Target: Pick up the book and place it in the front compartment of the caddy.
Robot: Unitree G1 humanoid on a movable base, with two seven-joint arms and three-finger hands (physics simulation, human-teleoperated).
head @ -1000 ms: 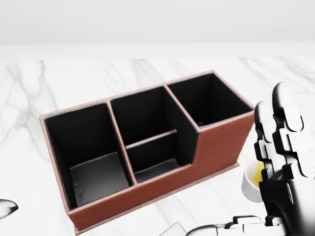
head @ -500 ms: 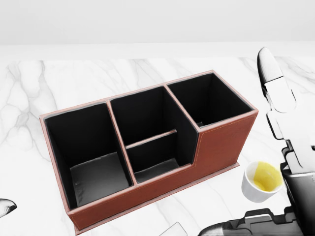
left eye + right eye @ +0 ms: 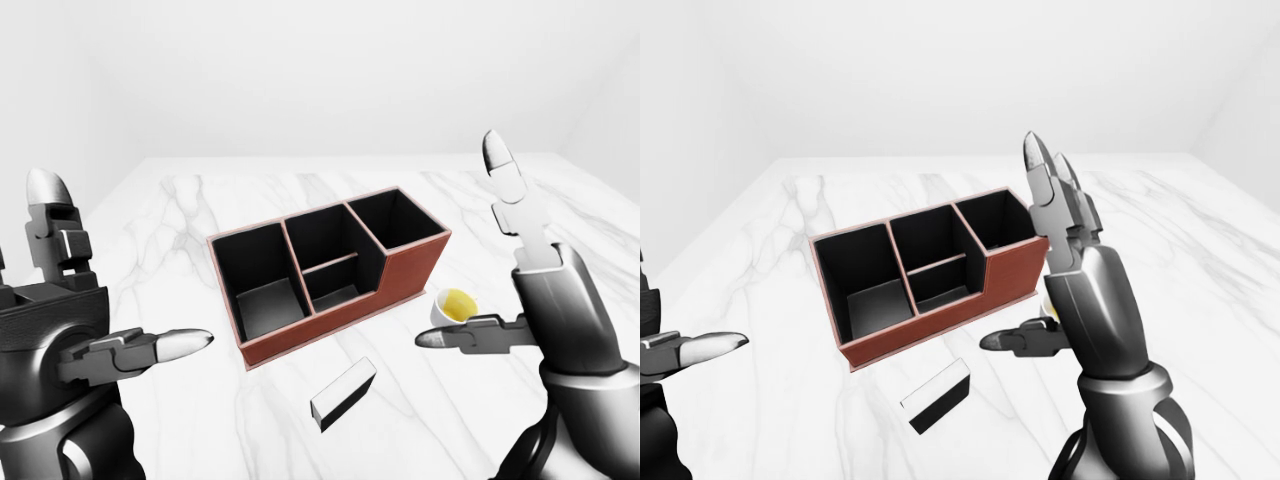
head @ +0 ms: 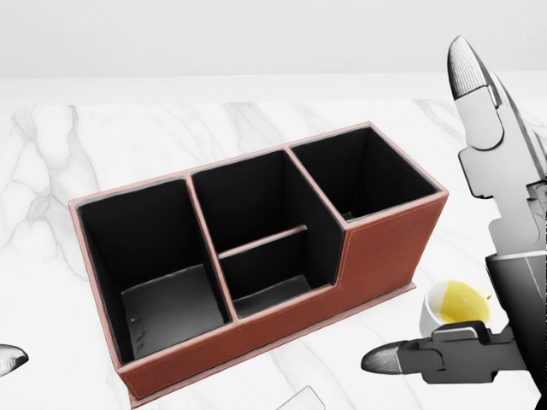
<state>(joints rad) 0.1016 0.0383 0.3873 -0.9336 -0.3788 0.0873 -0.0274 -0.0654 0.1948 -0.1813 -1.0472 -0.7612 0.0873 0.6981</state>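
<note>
- The book (image 3: pixel 342 393) stands on its edge on the white marble table (image 3: pixel 200 200); it sits just below the caddy (image 3: pixel 325 270) in the left-eye view, not touching it; no hand touches it
- The caddy is red-brown outside and black inside; it has a big box at the left, a split middle part, and a tall box at the right; all look empty
- The left hand (image 3: pixel 75 310) is wide open, holding nothing; one finger points up and its thumb points toward the caddy
- The right hand (image 3: pixel 520 290) is wide open too, holding nothing; it hangs over a small white cup (image 3: pixel 453 305) with yellow stuff inside, right of the caddy
</note>
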